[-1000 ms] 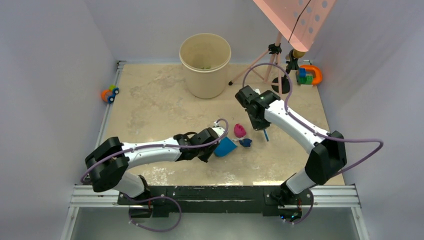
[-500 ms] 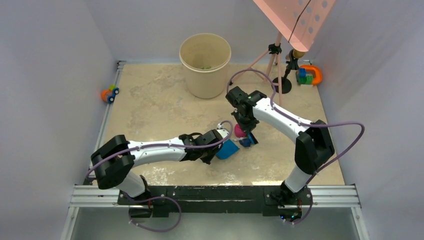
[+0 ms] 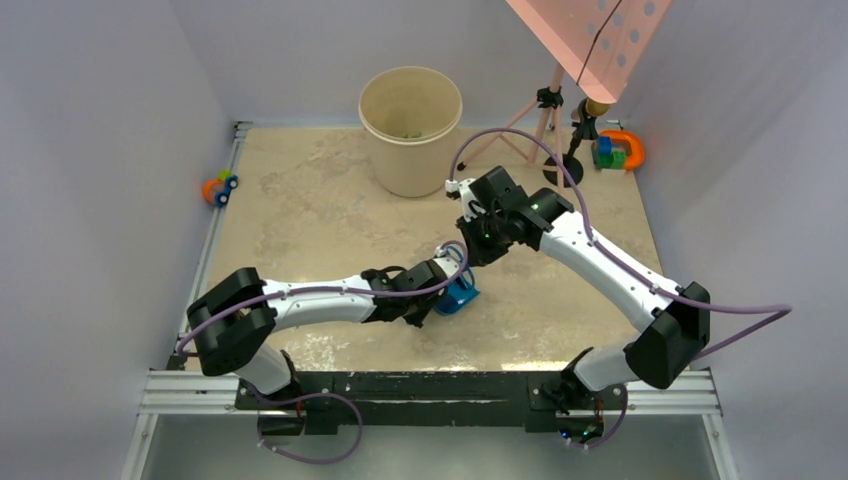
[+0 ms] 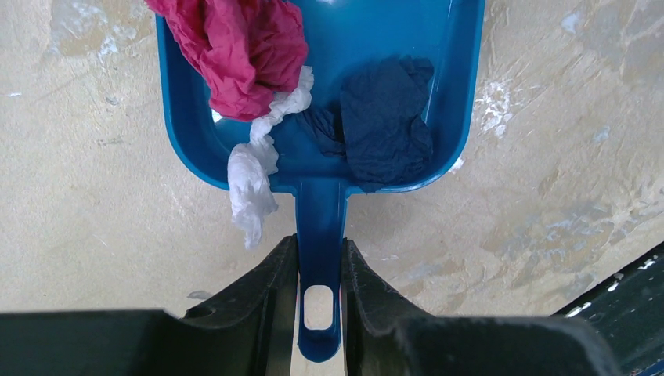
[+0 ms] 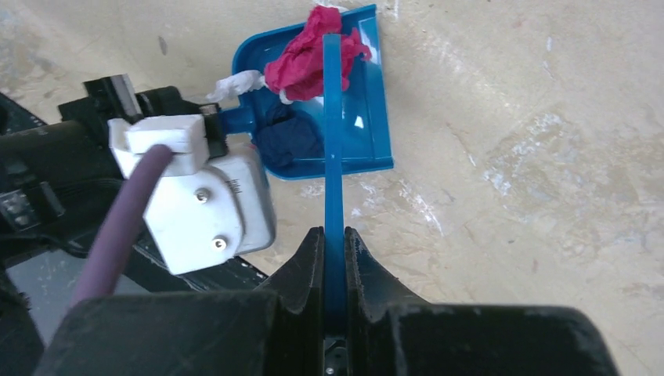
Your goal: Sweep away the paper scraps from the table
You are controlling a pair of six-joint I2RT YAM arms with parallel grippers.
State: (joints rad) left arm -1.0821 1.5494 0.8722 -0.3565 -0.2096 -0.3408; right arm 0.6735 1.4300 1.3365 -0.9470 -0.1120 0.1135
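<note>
My left gripper is shut on the handle of a blue dustpan that rests on the beige table. In the pan lie a pink paper wad and a dark blue wad. A white wad hangs over the pan's back rim. My right gripper is shut on a thin blue brush handle that reaches across the dustpan to the pink wad. In the top view the dustpan sits mid-table with the right gripper just above it.
A beige bucket stands at the back centre. An orange-blue toy car lies at the left edge. Coloured blocks with an orange ring sit at the back right beside a tripod.
The right arm swung left and pushed the pink and dark blue wads off the table into the dustpan. The left arm held the dustpan nearly still.
</note>
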